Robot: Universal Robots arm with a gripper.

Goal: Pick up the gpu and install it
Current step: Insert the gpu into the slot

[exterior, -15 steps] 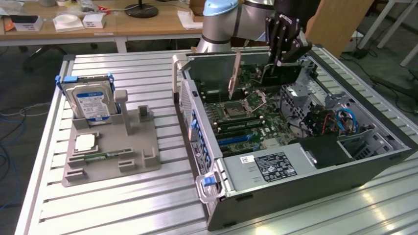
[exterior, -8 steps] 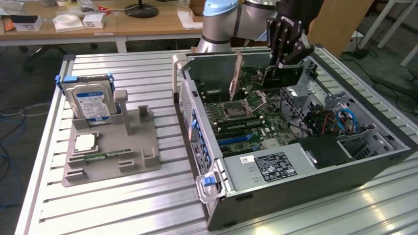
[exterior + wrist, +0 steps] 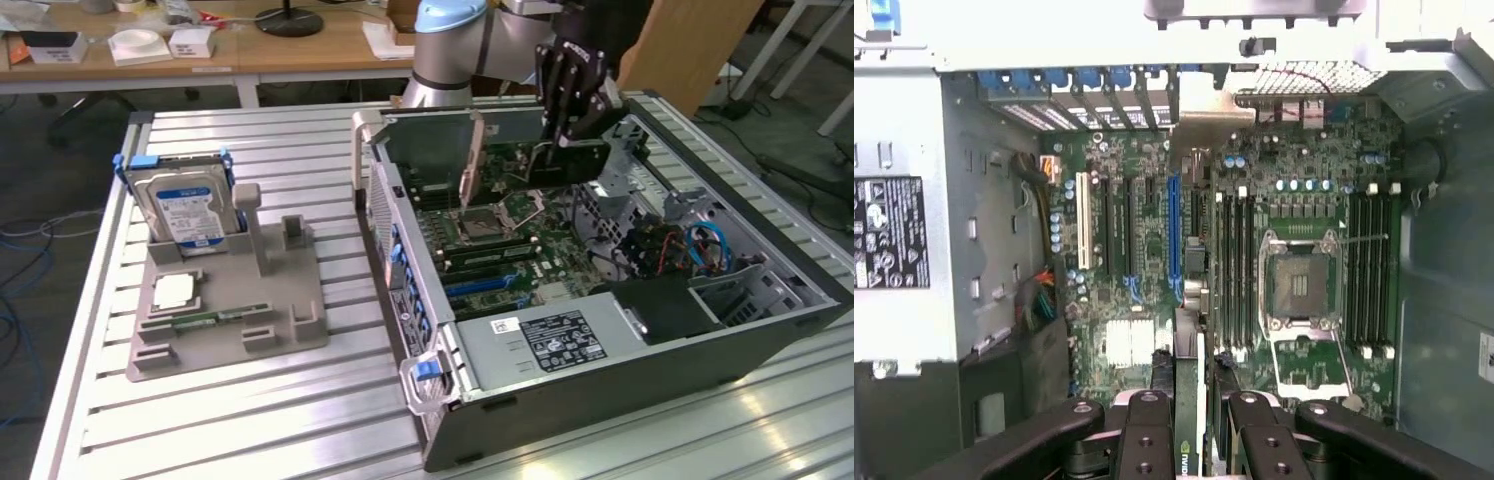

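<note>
Dark green-black gpu clamped edge-on between the narrowed black fingers of the gripper, held directly under it, motherboard seen beneath the card inside the opened computer case

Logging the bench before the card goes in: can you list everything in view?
gpu: one, dark, clamped edge-on above the motherboard
motherboard: one, green, inside the case
computer case: one, grey-black, open, exterior view's right
hard drive: one, blue-white label, upright in the fixture
fixture: one, grey, exterior view's left
memory stick: one, green, flat on fixture
table: one, silver, under everything
gripper: one, black, shut on gpu
</note>
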